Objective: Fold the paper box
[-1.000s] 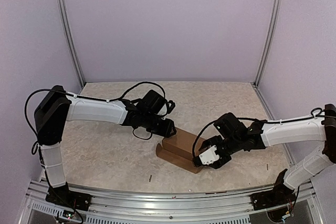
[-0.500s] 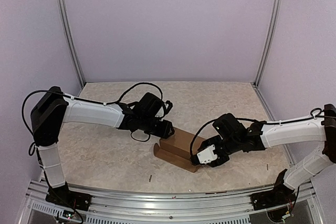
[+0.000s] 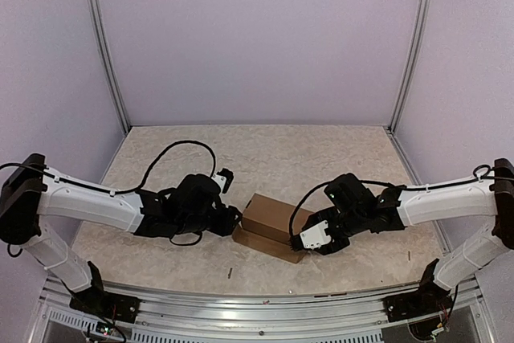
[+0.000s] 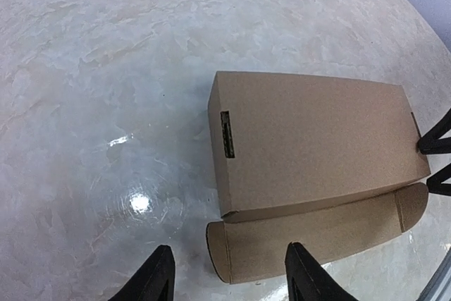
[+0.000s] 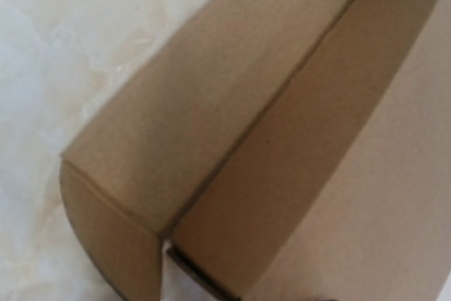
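The paper box (image 3: pixel 269 216) is plain brown cardboard and lies mid-table with its lid down. Its long front flap (image 4: pixel 317 234) rests flat on the table beside it. My left gripper (image 3: pixel 234 216) hovers just off the box's left end, open, with only the flap's rounded end ahead of its jaws (image 4: pixel 229 280). My right gripper (image 3: pixel 303 240) is at the box's right end. Its two black fingertips (image 4: pixel 431 142) stand apart against that end, open. The right wrist view is filled by the box (image 5: pixel 211 103), and no fingers show in it.
A metal rail (image 3: pixel 257 303) runs along the near table edge. Small dark specks (image 3: pixel 229 272) lie in front of the box. Lilac walls with metal posts (image 3: pixel 108 62) close in the back and sides. The left arm's cable (image 3: pixel 173 150) loops above it.
My left arm has pulled back from the top of the box, down and to the left, and its jaws have opened wider. The right gripper has stayed at the box's right end.
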`<state>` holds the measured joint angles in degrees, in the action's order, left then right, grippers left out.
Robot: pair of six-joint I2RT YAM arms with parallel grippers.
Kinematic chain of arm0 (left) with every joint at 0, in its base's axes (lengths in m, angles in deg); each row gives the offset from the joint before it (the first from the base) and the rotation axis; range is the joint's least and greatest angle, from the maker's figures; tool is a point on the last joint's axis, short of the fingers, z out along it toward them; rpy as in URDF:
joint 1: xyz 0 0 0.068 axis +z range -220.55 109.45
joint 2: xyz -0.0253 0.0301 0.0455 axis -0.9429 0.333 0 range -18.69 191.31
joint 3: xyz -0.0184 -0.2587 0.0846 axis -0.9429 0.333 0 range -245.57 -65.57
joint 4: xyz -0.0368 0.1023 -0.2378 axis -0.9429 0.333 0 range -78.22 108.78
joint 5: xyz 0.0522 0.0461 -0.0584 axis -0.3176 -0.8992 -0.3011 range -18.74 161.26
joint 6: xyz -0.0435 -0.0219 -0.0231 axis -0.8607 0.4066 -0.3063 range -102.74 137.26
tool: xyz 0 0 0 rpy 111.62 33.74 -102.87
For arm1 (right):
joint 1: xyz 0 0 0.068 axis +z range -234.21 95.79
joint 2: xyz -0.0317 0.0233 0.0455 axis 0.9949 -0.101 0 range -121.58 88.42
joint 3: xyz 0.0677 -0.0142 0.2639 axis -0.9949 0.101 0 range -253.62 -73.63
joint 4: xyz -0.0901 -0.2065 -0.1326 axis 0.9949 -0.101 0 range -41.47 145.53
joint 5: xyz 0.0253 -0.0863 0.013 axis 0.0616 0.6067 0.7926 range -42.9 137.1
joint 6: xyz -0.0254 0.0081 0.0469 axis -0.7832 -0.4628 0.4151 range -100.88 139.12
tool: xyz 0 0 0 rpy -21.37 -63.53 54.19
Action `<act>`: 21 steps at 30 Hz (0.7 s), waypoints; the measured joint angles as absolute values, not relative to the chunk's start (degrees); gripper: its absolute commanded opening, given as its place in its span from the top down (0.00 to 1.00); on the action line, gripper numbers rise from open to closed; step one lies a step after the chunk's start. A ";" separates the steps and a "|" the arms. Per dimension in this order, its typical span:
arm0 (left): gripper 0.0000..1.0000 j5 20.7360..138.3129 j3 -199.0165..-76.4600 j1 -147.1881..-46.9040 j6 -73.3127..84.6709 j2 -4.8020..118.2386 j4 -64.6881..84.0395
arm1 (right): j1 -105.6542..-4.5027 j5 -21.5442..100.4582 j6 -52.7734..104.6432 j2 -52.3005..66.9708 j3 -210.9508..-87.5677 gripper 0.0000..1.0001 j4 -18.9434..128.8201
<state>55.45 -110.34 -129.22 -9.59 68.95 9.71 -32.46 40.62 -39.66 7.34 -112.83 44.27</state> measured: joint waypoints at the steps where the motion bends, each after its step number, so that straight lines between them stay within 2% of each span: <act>1: 0.44 55.06 -110.36 -128.92 -10.05 69.12 9.58 | -32.46 40.62 -39.66 7.34 -112.83 0.43 44.27; 6: 0.43 55.41 -112.90 -124.92 -11.01 71.53 8.12 | -32.46 40.55 -39.25 7.36 -112.85 0.43 44.27; 10: 0.44 59.58 -119.94 -121.44 -10.47 76.79 7.92 | -32.46 40.55 -38.55 7.36 -112.91 0.42 44.22; 15: 0.45 64.61 -128.16 -121.66 -9.92 85.08 8.53 | -32.44 40.57 -38.22 7.36 -112.91 0.38 44.24; 21: 0.50 68.00 -129.27 -122.51 -11.36 89.80 11.00 | -32.44 40.55 -38.27 7.75 -112.89 0.35 44.35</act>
